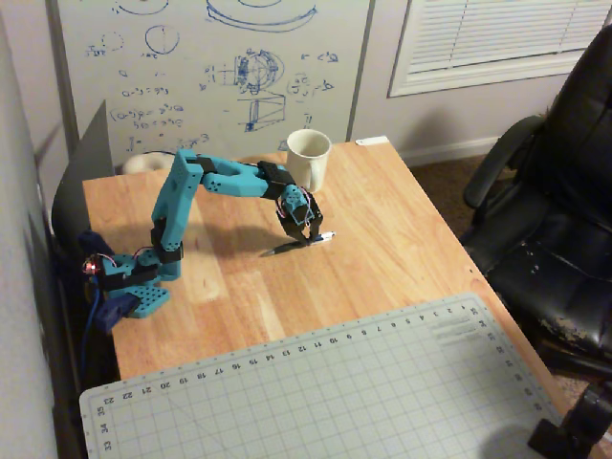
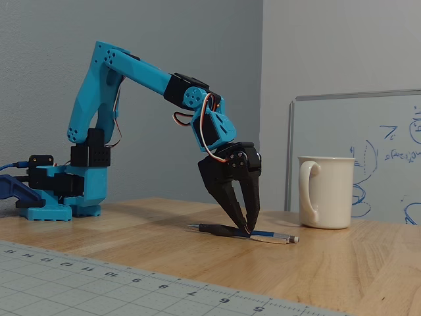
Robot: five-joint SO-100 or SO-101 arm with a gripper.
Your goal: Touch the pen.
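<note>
The thin dark pen (image 1: 285,249) with a silvery end lies flat on the wooden table (image 1: 402,239), in front of the cream mug (image 1: 308,158). In the fixed view the pen (image 2: 270,236) lies left of the mug (image 2: 325,191). The blue arm reaches forward and down from its base at the left. Its black gripper (image 1: 308,239) points down at a slant. In the fixed view the gripper (image 2: 247,230) has its fingertips drawn together, and they rest on the pen near its middle. The pen is not lifted.
A grey cutting mat (image 1: 335,392) covers the near part of the table. A whiteboard (image 1: 210,67) stands behind the table. A black office chair (image 1: 555,210) is at the table's right side. The arm's base (image 1: 134,287) sits at the table's left edge.
</note>
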